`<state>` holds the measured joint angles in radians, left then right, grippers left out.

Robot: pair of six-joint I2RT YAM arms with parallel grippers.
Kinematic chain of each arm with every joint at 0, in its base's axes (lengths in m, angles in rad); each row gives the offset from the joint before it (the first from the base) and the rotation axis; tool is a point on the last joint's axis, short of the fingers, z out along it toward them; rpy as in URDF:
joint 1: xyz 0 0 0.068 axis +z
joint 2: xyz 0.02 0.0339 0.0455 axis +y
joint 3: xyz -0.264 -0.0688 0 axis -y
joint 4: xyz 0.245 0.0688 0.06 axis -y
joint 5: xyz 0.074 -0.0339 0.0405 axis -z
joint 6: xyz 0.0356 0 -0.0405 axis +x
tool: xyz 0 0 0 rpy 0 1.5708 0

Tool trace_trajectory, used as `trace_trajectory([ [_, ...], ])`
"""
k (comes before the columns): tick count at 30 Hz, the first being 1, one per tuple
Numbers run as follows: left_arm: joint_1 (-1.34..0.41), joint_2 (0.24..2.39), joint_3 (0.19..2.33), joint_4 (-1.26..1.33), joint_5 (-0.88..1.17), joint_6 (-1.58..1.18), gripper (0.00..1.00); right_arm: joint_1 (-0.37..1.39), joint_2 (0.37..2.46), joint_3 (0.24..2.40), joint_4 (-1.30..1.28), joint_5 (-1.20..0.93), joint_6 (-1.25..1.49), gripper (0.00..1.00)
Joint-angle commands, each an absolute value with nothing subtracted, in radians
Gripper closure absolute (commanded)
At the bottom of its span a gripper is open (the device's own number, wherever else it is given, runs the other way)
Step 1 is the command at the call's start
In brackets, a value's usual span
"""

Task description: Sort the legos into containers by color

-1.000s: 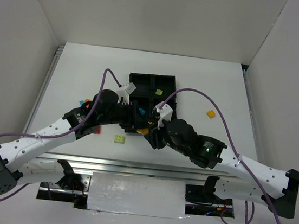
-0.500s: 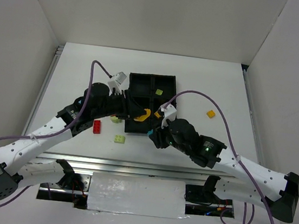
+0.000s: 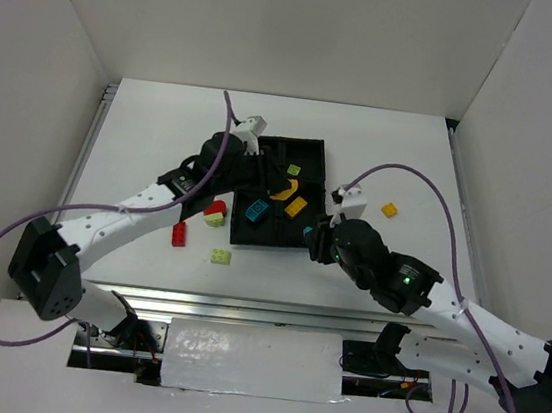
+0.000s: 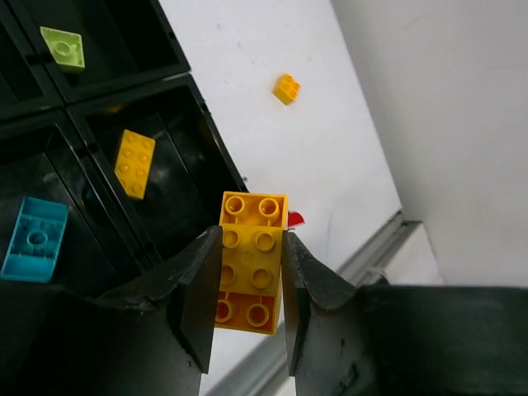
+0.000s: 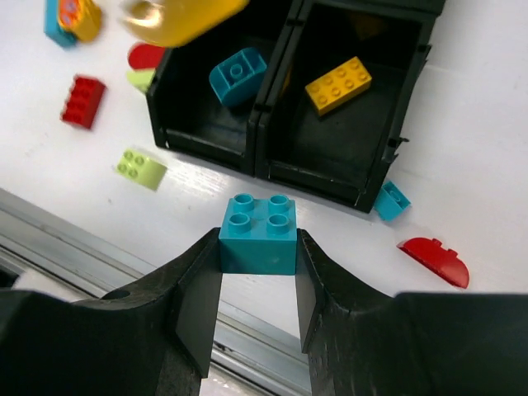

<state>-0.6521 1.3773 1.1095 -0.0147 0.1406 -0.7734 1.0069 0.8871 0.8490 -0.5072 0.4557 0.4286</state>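
The left gripper (image 4: 252, 247) pinches a long orange-yellow brick (image 4: 252, 210) by its long sides, studs toward the wrist camera. In the top view it hangs over the black tray (image 3: 309, 148). The right gripper (image 5: 258, 247) is clamped on a square cyan brick (image 5: 258, 224), studs up, above the white table (image 3: 404, 152) just off the tray's 5 o'clock corner.

Inside the tray, the 1 o'clock compartment holds a lime green brick (image 3: 293, 169), the 5 o'clock one a second orange-yellow brick (image 5: 338, 84), and the 7 o'clock one a tilted cyan brick (image 5: 238, 74). The left arm hides the 11 o'clock compartment.

Loose on the table:
- A small orange-yellow brick (image 3: 389, 209) lies at 3 o'clock from the tray, well apart.
- A red brick (image 3: 180, 234) lies at 8 o'clock.
- A pale lime brick (image 3: 220, 256) lies at 7 o'clock.
- A small cyan piece (image 5: 391, 200) sits just beside the 5 o'clock corner.
- A red rounded piece (image 5: 435, 260) lies near that cyan piece.
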Motion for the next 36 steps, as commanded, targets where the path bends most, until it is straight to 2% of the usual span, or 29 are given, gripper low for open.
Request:
trace_trajectory([
  [1,-0.657,1.474,1.210,0.097,0.092,-0.700,1.00,1.003,0.798,0.917,-0.581,0.538,0.517,1.00],
  [3,-0.658,1.566,1.250,0.098,0.086,-0.683,0.98,1.002,0.752,0.922,-0.598,0.522,0.518,1.00],
  [10,-0.667,1.818,1.469,0.003,0.052,-0.663,0.75,0.996,0.710,0.928,-0.643,0.522,0.525,1.00],
  [11,-0.669,1.839,1.468,0.011,0.042,-0.666,0.68,0.996,0.709,0.927,-0.644,0.523,0.523,1.00],
  [12,-0.670,1.845,1.457,0.021,0.034,-0.670,0.53,0.994,0.707,0.922,-0.644,0.522,0.522,1.00],
  [15,-0.684,1.873,1.460,0.025,0.005,-0.678,0.29,0.994,0.712,0.914,-0.635,0.523,0.517,1.00],
  [21,-0.681,1.902,1.479,0.003,0.005,-0.684,0.19,0.992,0.741,0.901,-0.609,0.514,0.514,1.00],
  [24,-0.681,1.794,1.413,0.018,-0.030,-0.707,0.16,0.992,0.771,0.891,-0.585,0.494,0.514,1.00],
  [26,-0.678,1.659,1.369,0.012,-0.086,-0.716,0.10,0.989,0.799,0.890,-0.563,0.492,0.520,1.00],
  [31,-0.617,1.395,1.381,-0.348,-0.447,-0.788,0.01,0.977,0.886,0.890,-0.437,0.399,0.500,0.99],
  [33,-0.580,1.289,1.344,-0.455,-0.556,-0.790,0.00,0.976,1.006,0.934,-0.393,0.381,0.491,0.99],
  [36,-0.516,1.156,1.289,-0.556,-0.597,-0.779,0.01,0.976,1.216,1.046,-0.365,0.385,0.480,0.97],
])
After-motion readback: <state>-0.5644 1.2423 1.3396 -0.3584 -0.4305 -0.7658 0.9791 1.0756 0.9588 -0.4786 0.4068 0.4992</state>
